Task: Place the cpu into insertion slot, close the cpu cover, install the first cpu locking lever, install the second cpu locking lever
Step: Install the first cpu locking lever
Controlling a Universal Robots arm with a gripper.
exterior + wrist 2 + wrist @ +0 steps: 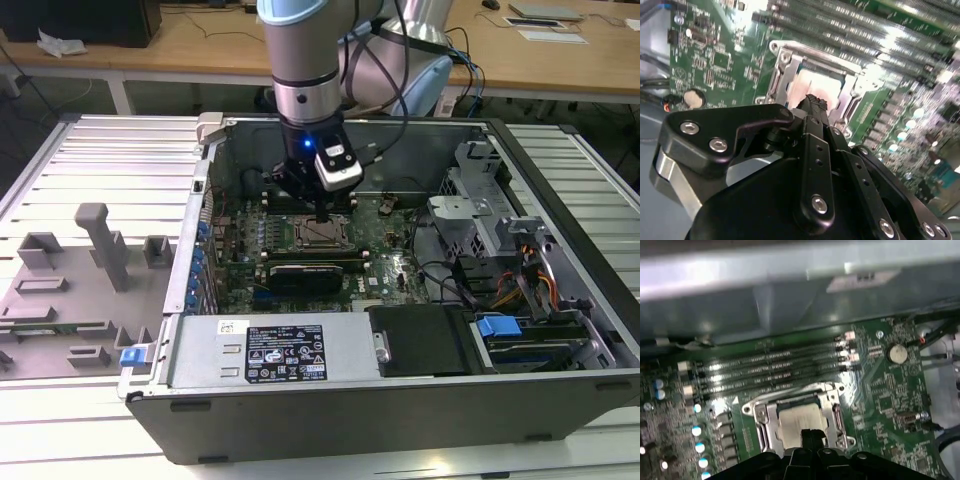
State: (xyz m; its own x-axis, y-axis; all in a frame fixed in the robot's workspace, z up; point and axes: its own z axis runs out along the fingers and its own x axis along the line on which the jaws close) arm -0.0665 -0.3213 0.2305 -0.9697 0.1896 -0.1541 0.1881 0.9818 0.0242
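The cpu (799, 419) lies flat in the insertion slot (303, 237) on the green board, its pale metal face up. The cpu cover (766, 416), a silvery frame plate, lies down around it, and the chip shows through its window. My gripper (810, 436) is shut, its fingertips pressed together with nothing between them, right at the edge of the chip's face. In the second wrist view the gripper (815, 101) ends over the cpu (812, 82), with the cover (786, 65) framing it. The exterior view has the gripper (320, 214) pointing straight down just above the socket.
The open computer case's wall (350, 122) rises behind the socket. Memory slots (770, 367) run between that wall and the socket. A black graphics card (305, 272) lies in front of the socket, a power supply (270, 350) nearer still. Cables and drive bays (520, 270) fill the exterior view's right.
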